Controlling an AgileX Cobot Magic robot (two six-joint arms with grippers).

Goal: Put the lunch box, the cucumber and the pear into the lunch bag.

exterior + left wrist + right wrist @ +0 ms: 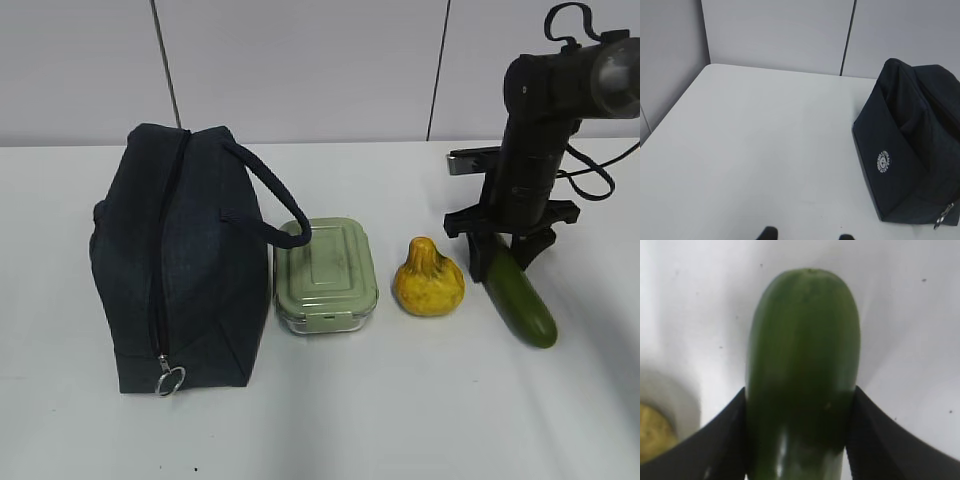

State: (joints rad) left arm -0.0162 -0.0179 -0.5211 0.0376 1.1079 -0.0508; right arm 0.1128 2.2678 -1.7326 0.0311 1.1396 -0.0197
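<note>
- Nearest the exterior camera: the silver ring pull (pixel 169 380) hangs at the front lower end of the zipper (pixel 160 270) on the lunch bag (pixel 200 300); the zipper appears closed along the length in view.
- Lunch bag: dark navy, boxy, standing on the white table (pixel 330 420) at left; its loop handle (pixel 270 200) arches right, and its end overlaps the lid of the lunch box (pixel 326 275).
- Lunch box: sage-green, lid and body alike, just beside the bag on its right.
- Pear (pixel 428 279): yellow-orange, upright, narrow top up, between the lunch box and the cucumber (pixel 520 300), apart from both.
- Cucumber: dark green, lying on the table at right, its far end between the fingers of the right gripper (pixel 506 250).
- Right gripper, wrist view: both black fingers (pixel 725 440) lie against the cucumber's (pixel 802 375) sides; the jaws are clamped on it.
- Left gripper (pixel 805 235): only two dark fingertips (pixel 767 233) show at the bottom edge, spaced apart over bare table, nothing between them; the bag (pixel 910 155) stands well to their right.
- Farthest: a pale panelled wall (pixel 300 70).
</note>
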